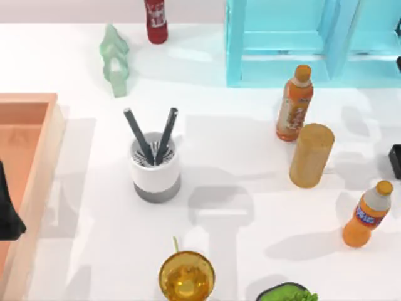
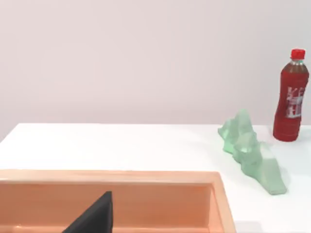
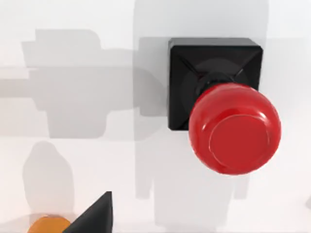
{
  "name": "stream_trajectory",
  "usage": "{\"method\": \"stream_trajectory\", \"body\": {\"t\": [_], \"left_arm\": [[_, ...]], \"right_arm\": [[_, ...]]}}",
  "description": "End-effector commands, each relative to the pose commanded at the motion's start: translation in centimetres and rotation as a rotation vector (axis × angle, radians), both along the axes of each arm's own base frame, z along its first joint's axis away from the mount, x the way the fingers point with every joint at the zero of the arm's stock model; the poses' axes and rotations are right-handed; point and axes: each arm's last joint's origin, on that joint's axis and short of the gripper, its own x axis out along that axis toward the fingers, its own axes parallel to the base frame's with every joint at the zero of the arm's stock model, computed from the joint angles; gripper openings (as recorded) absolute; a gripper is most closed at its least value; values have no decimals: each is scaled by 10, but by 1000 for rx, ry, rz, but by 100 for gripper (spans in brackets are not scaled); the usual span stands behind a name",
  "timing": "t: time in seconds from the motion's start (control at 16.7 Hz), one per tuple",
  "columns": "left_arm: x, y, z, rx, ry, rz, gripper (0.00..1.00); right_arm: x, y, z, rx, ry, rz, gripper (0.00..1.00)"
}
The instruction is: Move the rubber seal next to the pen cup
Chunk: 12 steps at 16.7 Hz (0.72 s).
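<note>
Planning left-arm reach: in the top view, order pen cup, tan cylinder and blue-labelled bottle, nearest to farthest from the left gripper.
From the left gripper over the wooden tray:
1. pen cup, left of centre
2. tan cylinder, right side
3. blue-labelled bottle, far right

Overhead camera, two low wrist cameras

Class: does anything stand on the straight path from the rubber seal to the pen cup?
Yes. The tan cylinder stands upright on the straight line between the rubber seal, at the table's right edge, and the pen cup. The seal would probably need to go around it.
</note>
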Motion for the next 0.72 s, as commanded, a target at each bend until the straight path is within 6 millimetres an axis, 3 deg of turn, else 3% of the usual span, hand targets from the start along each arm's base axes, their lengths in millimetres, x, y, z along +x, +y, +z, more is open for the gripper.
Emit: {"method": "stream_trajectory", "body": {"t": [0.42, 0.72], "left_arm": [[0, 0, 0, 0, 0, 0, 100], [0, 0, 0, 0, 0, 0, 100]], "right_arm": [[1, 1, -6, 0, 7, 2, 100], [6, 0, -60, 0, -4, 0, 100]]}}
